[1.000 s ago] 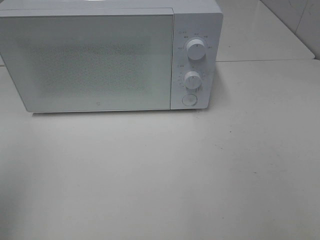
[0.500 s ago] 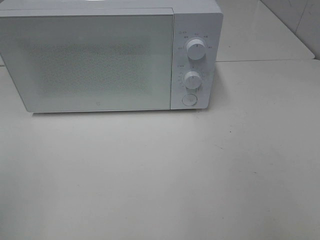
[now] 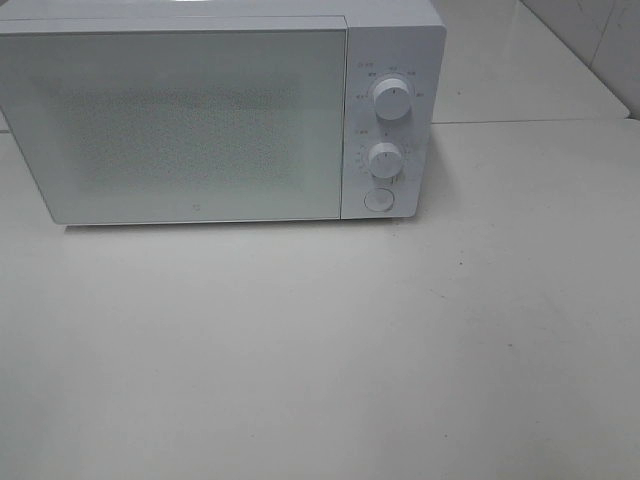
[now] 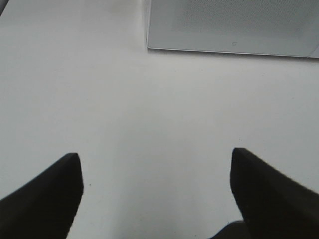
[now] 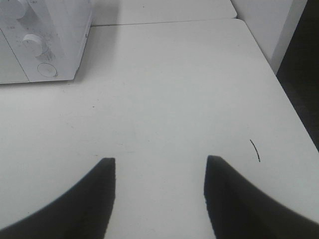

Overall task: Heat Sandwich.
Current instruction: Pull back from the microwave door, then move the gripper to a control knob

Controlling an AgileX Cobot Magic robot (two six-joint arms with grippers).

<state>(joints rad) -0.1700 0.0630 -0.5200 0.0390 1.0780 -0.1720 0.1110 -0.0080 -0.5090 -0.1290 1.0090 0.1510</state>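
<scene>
The sandwich is not to be seen in any view. It does not lie on the desk [image 3: 320, 350], and whether it sits inside the microwave [image 3: 395, 40] I cannot tell, because the door [image 3: 180, 125] is shut and its dotted window shows nothing clear behind it. The microwave stands at the back of the desk, with two knobs, the upper knob [image 3: 391, 98] and the lower knob [image 3: 386, 158], and a round button [image 3: 378, 200] under them on its right side. The left pincer [image 4: 155, 154] is spread wide and holds nothing; it hangs above bare desk, facing the lower edge of the door. The right pincer [image 5: 160, 160] is also apart and empty, above bare desk, well apart from the knob panel. As a judgement, a sandwich is light and soft: bread gives way under pressure and the filling can slide out, so a pinch on the slices would crush it. It is safer to carry it by a stiff support under it, held at the edge and kept level. First, I think, the door needs a careful pull at its free side.
</scene>
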